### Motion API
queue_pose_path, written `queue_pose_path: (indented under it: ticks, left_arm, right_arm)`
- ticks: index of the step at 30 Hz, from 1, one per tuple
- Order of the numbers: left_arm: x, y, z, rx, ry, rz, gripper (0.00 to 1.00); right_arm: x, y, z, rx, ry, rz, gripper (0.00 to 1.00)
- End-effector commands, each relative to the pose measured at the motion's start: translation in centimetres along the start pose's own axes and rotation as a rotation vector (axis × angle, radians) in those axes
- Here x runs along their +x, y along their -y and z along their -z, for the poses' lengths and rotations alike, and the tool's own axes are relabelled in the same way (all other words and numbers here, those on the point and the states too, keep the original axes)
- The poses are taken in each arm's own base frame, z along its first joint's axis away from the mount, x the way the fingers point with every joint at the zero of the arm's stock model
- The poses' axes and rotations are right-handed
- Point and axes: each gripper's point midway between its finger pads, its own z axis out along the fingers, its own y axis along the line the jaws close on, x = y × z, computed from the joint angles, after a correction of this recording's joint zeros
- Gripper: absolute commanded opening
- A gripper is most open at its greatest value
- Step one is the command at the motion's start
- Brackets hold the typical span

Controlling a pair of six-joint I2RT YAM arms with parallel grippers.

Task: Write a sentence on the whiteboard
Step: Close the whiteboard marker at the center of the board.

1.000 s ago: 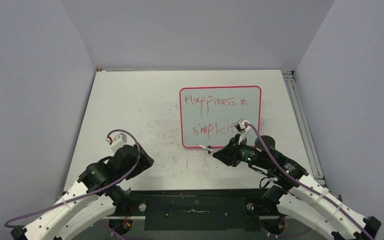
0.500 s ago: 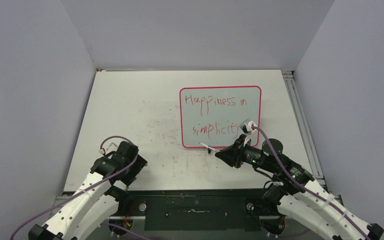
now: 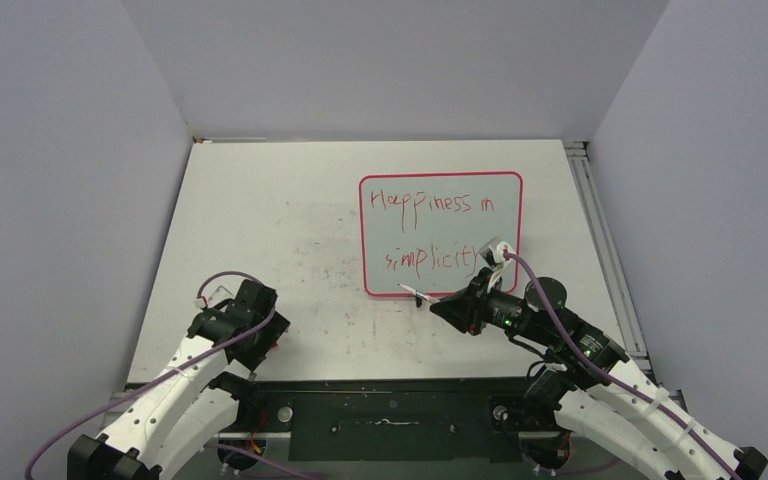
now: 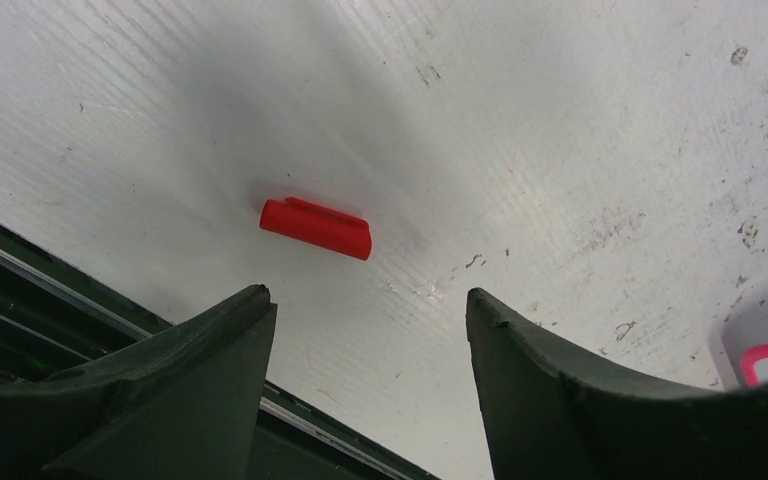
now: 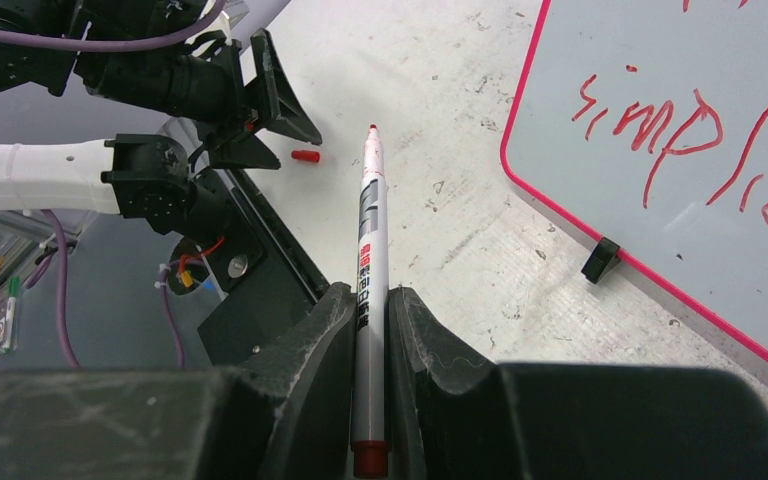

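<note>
Left jaws apart, right jaws tight.

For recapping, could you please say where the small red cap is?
Left wrist view: the small red plastic cap lies on the white tabletop, before the left gripper's open jaws.

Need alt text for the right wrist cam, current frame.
The right pincer grips a red-tipped marker pointing away over the scuffed white table. To its right lies a corner of the pink-rimmed whiteboard with red writing; a small red cap lies near the left arm.

White perforated arms [image 3: 160, 392], black joints [image 3: 235, 320], purple cables [image 3: 222, 275]
</note>
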Motion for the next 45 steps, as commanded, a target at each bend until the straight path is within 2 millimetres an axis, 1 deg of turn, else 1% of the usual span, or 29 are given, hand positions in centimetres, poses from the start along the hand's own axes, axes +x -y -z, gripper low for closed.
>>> queue_pose_path:
  ticks: [1,5,12,17,19,24,27,30,32,35,37,41,45]
  left_arm:
    - [-0.8,0.9,-1.1,0.011,0.025,-0.005,0.66]
    - [-1.0,0.7,-1.6,0.007,0.034,-0.004,0.61]
    - [-0.9,0.0,-2.5,-0.013,0.022,0.000,0.59]
    - [-1.8,0.7,-3.1,0.016,0.046,-0.026,0.56]
    - [-2.2,0.9,-3.3,0.011,0.059,-0.057,0.52]
    - [-3.5,2.8,-3.6,0.054,0.105,-0.166,0.46]
    - [-3.8,4.6,-3.6,0.086,0.089,-0.259,0.38]
    - [-3.8,5.8,-3.3,0.096,0.072,-0.345,0.35]
    - [-3.7,5.7,-3.1,0.073,0.068,-0.399,0.34]
    - [-3.4,4.9,-2.7,0.018,0.063,-0.449,0.33]
    - [-3.0,4.7,-2.3,0.008,0.068,-0.479,0.33]
    - [-2.3,4.5,-1.2,-0.035,0.092,-0.532,0.37]
    - [-2.7,3.9,-1.0,-0.087,0.112,-0.535,0.43]
  right_arm:
    - [-2.6,-0.6,0.0,-0.009,0.082,0.033,0.05]
    - [-2.6,-0.5,0.1,-0.003,0.081,0.035,0.05]
    - [-2.6,-0.4,0.0,0.003,0.082,0.034,0.05]
    - [-2.8,-0.4,0.0,0.007,0.087,0.038,0.05]
    - [-2.9,-0.4,0.1,0.007,0.090,0.037,0.05]
    - [-3.1,-0.4,0.2,0.008,0.096,0.037,0.05]
    - [-3.1,-0.4,0.2,0.010,0.098,0.037,0.05]
    - [-3.1,-0.4,0.1,0.011,0.095,0.034,0.05]
    - [-3.1,-0.4,0.0,0.009,0.095,0.032,0.05]
    - [-3.1,-0.5,0.0,0.007,0.099,0.030,0.05]
    - [-3.1,-0.4,0.0,0.007,0.097,0.030,0.05]
    - [-3.3,-0.5,0.1,0.007,0.098,0.035,0.05]
    - [-3.4,-0.6,0.4,0.010,0.105,0.039,0.05]
